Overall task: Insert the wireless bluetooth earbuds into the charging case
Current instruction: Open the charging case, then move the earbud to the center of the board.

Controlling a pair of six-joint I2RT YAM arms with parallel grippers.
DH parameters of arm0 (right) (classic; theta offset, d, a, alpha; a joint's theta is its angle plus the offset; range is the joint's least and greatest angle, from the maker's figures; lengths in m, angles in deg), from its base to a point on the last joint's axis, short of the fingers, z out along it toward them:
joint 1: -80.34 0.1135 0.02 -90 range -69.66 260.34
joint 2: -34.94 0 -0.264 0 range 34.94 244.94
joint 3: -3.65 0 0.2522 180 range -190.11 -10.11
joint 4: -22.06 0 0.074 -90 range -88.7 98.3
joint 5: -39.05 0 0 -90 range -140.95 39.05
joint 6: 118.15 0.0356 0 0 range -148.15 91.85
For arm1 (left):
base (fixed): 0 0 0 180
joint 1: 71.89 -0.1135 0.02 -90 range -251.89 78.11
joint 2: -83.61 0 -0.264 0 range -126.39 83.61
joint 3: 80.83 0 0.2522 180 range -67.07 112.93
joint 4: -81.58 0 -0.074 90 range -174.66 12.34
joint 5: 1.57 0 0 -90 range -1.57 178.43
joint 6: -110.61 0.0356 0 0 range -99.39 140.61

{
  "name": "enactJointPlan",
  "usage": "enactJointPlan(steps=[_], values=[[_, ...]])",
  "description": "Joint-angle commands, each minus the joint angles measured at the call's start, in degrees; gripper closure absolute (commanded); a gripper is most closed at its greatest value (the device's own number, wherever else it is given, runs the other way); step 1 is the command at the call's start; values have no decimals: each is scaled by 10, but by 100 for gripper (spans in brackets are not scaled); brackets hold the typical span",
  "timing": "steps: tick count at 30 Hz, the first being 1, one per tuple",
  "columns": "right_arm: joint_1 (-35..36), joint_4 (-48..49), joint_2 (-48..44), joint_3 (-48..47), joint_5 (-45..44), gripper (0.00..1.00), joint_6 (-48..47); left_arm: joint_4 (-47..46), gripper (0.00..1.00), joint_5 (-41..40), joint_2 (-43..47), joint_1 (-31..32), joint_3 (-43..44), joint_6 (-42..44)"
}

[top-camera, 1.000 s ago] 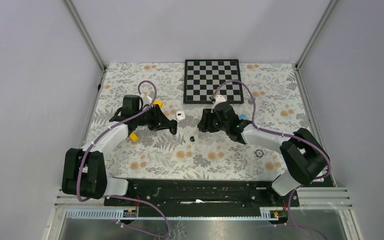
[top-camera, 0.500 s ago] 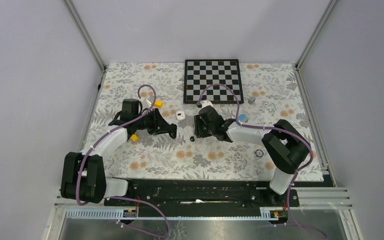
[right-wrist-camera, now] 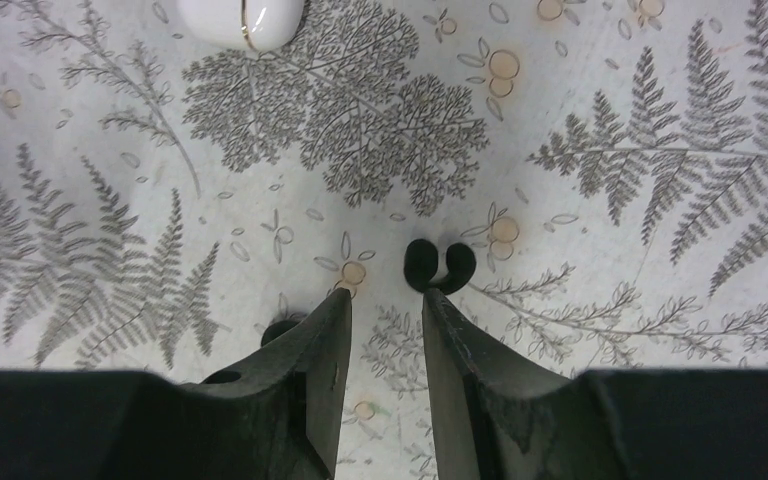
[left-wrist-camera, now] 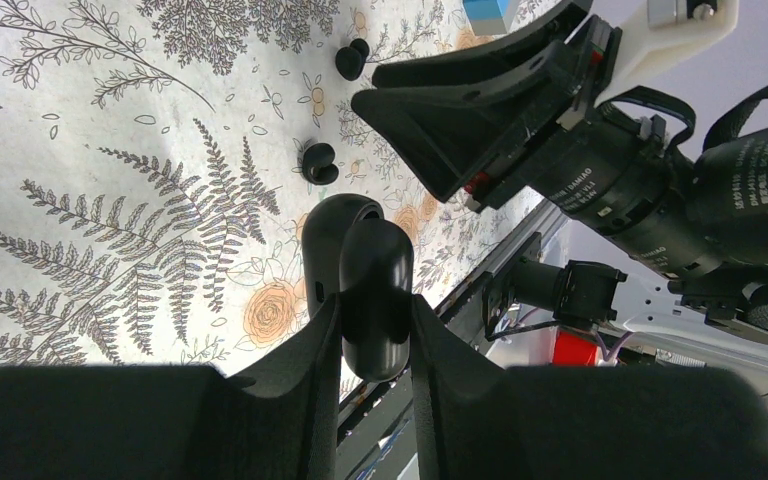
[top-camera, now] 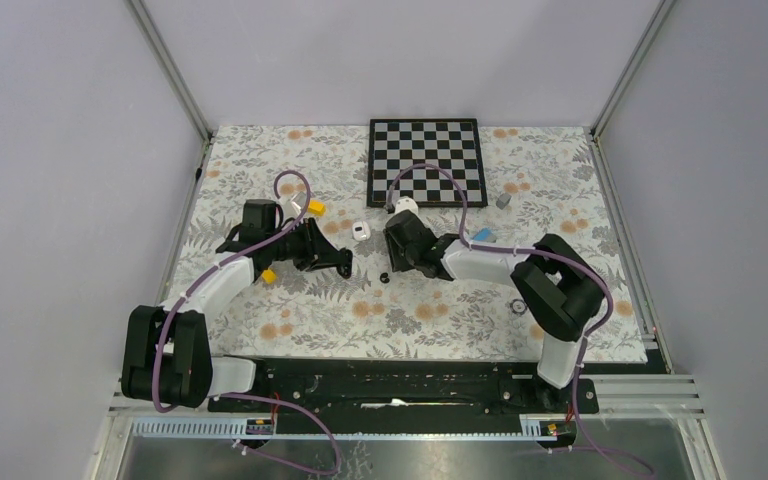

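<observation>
My left gripper (left-wrist-camera: 372, 310) is shut on a black charging case (left-wrist-camera: 370, 265) and holds it just above the floral cloth; it also shows in the top view (top-camera: 344, 262). Two black earbuds lie on the cloth beyond it, one near (left-wrist-camera: 318, 163) and one farther (left-wrist-camera: 351, 60). My right gripper (right-wrist-camera: 385, 300) is open and low over the cloth, also in the top view (top-camera: 391, 260). One black earbud (right-wrist-camera: 440, 265) lies just off its right fingertip. Another dark bud (right-wrist-camera: 278, 328) is half hidden behind its left finger. In the top view only a dark speck (top-camera: 384, 277) shows. White earbuds are not in view.
A white closed case (right-wrist-camera: 241, 20) lies beyond the right gripper, also in the top view (top-camera: 361, 230). A chessboard (top-camera: 425, 160) is at the back. A small dark ring (top-camera: 518, 306), a blue block (top-camera: 482, 235), a grey block (top-camera: 503, 200) and yellow blocks (top-camera: 315, 207) lie around.
My right arm has swung left and its gripper has come down close to the black earbuds, near my left gripper. The left gripper has barely moved and still holds the case.
</observation>
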Motion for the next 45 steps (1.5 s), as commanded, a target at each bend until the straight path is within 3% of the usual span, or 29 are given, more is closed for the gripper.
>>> enactJointPlan(steps=[1,19,25,27,35,42,45], values=[[3,-29,27,-39,-46,61,-41,-31,100,20,13,-4,-4,6],[0,-33,73,-72,-53,61,-58,-32,100,32,2,-4,-3,7],[-1,-33,70,-80,-53,75,-69,-33,100,34,0,-4,-1,6],[-1,-33,64,-79,-55,75,-73,-33,100,33,0,-4,-2,6],[-1,-32,-35,-12,-11,90,-84,-34,100,33,-1,-4,-2,6],[1,-33,-160,109,137,92,-160,-37,100,40,-6,-4,-2,5],[1,-49,-225,163,142,90,-160,-36,100,38,-4,-4,-3,4]])
